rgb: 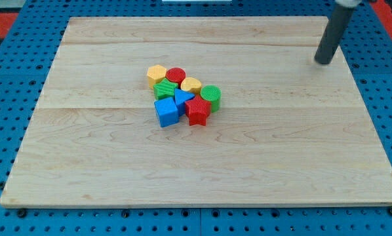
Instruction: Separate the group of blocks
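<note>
Wooden bench (84, 164) holds eight touching blocks; my tip (324, 62), fingerless, sits far upper-right of the green cylinder (211, 95), so I'd wedge in there gently.

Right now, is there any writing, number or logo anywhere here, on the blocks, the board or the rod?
None: nothing can be read.
The wooden board shows only grain.
The clustered blocks, such as the blue cube and the red cylinder, are plain ridged plastic.
My tip, far off at the view's upper right, is unmarked.
</note>
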`<action>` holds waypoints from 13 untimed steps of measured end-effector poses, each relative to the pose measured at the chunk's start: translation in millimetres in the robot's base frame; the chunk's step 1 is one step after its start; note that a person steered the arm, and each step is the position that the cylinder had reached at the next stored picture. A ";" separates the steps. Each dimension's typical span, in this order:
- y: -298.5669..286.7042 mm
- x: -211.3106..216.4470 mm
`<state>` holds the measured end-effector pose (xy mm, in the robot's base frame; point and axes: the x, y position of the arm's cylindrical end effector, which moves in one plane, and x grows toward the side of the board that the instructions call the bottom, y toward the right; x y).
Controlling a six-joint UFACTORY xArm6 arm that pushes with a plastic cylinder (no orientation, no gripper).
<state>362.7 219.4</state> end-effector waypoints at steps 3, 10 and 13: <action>-99.0 -61.4; -247.0 39.2; -198.5 12.6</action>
<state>375.4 20.9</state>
